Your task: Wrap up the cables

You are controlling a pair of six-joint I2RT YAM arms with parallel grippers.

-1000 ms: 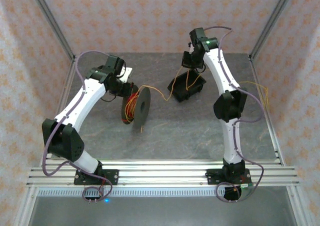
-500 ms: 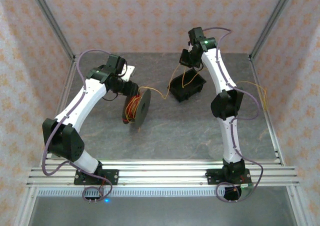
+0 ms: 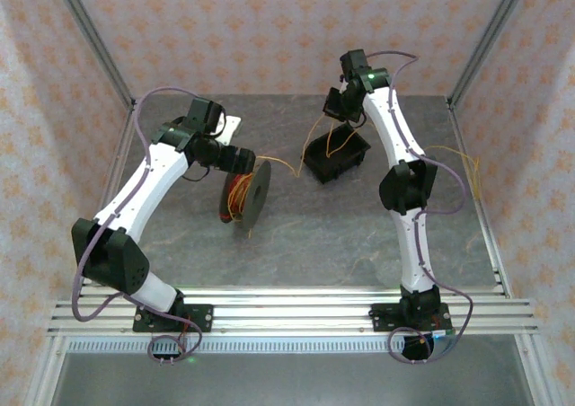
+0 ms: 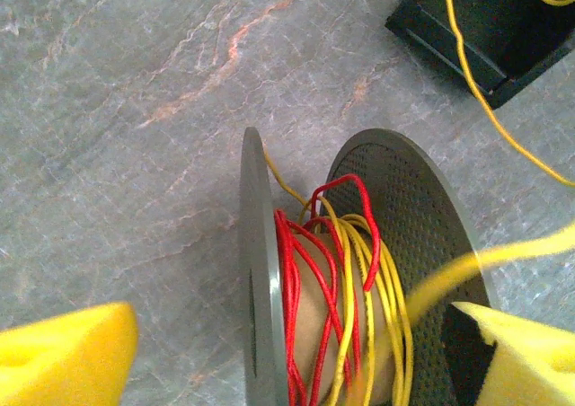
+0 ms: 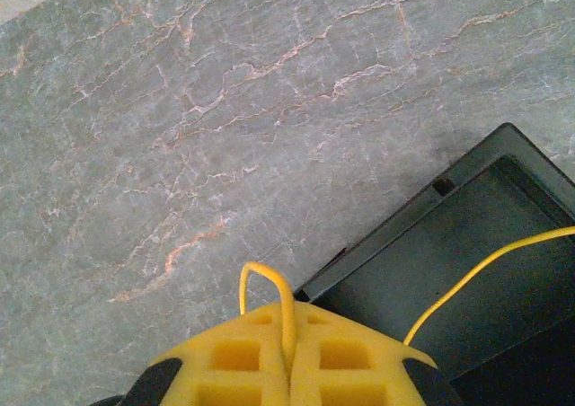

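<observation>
Cables (image 4: pixel 346 271), red and yellow, are wound around the core of the spool (image 4: pixel 409 208), which stands on the rims of its 2 grey discs on the marbled table (image 4: pixel 135 110). On my left wrist feed the red turns bunch against the left disc, and the yellow turns lie toward the perforated right disc.

From above I follow 1 yellow strand off the top of the spool and across the table to the black box (image 3: pixel 337 154), which lies to the right of the spool and farther from the arm bases. More yellow cable shows far to the right of the spool, beyond the right arm's elbow.

My left gripper (image 4: pixel 292 330) is released. Its 2 yellow foam pads (image 4: pixel 63 357) are spread wide, 1 on each side of the spool. The left pad is clear of the left disc, but I cannot tell whether the right pad touches the right disc.

My right gripper (image 5: pixel 289 325) hangs over the box, right of the spool. It is clenched on the yellow cable: a small loop pokes out between the pressed pads, and another length crosses the inside of the box.
</observation>
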